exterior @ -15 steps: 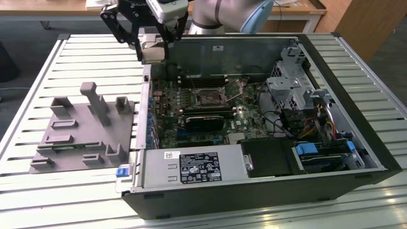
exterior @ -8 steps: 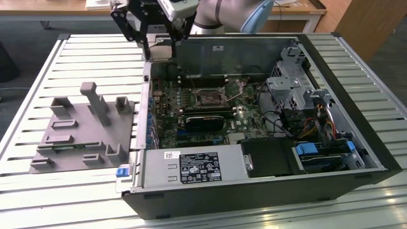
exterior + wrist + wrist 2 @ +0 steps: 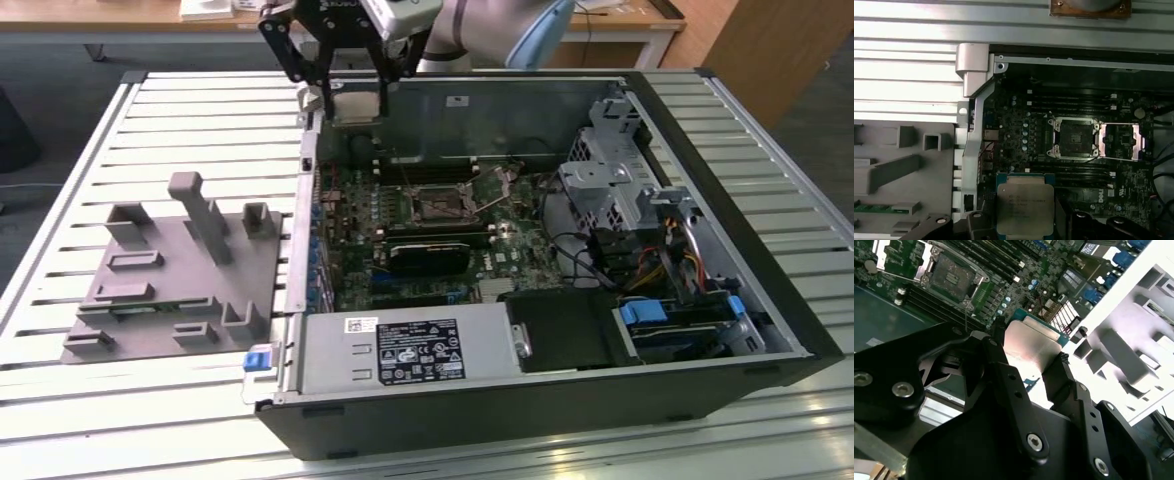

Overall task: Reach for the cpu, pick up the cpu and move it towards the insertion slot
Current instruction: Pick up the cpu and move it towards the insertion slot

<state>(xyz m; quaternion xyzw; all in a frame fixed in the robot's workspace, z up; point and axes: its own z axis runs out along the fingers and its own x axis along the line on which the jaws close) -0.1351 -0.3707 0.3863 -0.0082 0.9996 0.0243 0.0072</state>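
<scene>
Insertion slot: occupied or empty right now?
Empty: the insertion slot shows a bare dark socket, while the cpu sits clamped in the gripper.

Slatted metal table [image 3: 80, 150], wooden desk [image 3: 120, 18] behind, dark floor [image 3: 54, 70].

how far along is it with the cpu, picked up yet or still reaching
Picked up already: the claw is shut on the cpu, which hangs in the air above the open computer case. Left to do: the insertion slot on the motherboard sits empty with its frame flipped open, and in the first wrist view the cpu is off to one side of it.
</scene>
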